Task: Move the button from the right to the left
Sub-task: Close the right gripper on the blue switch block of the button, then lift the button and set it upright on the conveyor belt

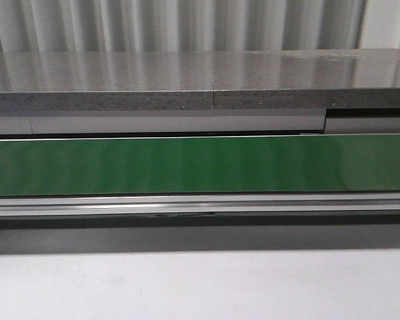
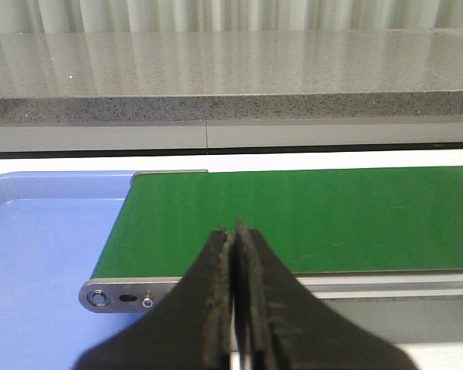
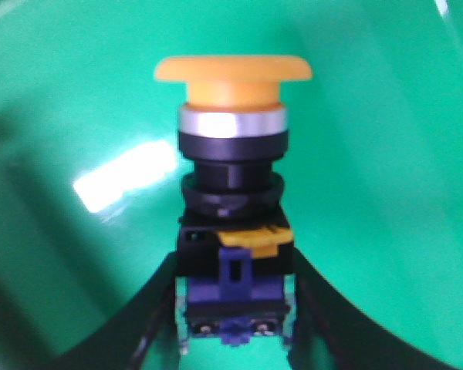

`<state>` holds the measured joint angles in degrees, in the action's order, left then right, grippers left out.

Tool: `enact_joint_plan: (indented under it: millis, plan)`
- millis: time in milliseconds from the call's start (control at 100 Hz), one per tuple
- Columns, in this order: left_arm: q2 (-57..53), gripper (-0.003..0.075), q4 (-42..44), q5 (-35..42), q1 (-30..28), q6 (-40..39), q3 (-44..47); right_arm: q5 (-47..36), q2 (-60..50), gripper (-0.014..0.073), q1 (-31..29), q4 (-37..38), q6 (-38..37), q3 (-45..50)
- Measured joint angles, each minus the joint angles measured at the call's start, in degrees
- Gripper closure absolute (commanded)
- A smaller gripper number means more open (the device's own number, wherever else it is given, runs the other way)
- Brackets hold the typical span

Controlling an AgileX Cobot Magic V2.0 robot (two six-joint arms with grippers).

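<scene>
In the right wrist view the button (image 3: 233, 200) fills the middle: round yellow cap, silver ring, black collar, blue blocky base with metal bits. My right gripper (image 3: 235, 308) is shut on its blue base, one black finger on each side, over a green surface (image 3: 386, 154). My left gripper (image 2: 233, 254) is shut and empty, its fingertips pressed together above the near edge of the green conveyor belt (image 2: 309, 216). Neither gripper nor the button shows in the front view.
A blue tray (image 2: 38, 247) lies just past the left end of the belt. The belt (image 1: 200, 163) runs across the front view, with a metal rail (image 1: 200, 203) in front and a grey stone ledge (image 1: 200, 80) behind. A white table (image 1: 200, 287) lies nearest.
</scene>
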<state>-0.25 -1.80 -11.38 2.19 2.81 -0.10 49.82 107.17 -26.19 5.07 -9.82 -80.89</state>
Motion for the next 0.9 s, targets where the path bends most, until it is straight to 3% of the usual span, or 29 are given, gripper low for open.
enact_joint_plan:
  millis: [390,660,750,900]
  plan:
    - [0.0,0.074,0.0,0.0,0.0,0.0,0.0,5.1,-10.6,0.047,13.9,-0.6,0.2,4.4]
    - [0.0,0.074,0.0,0.0,0.0,0.0,0.0,6.8,-10.7,0.0465,17.0,-3.9,3.0,9.8]
    - [0.0,0.074,0.0,0.0,0.0,0.0,0.0,6.8,-10.7,0.0379,17.0,-5.6,4.4,10.6]
    - [0.0,0.074,0.0,0.0,0.0,0.0,0.0,6.8,-10.7,0.0088,17.0,-6.2,6.3,10.8]
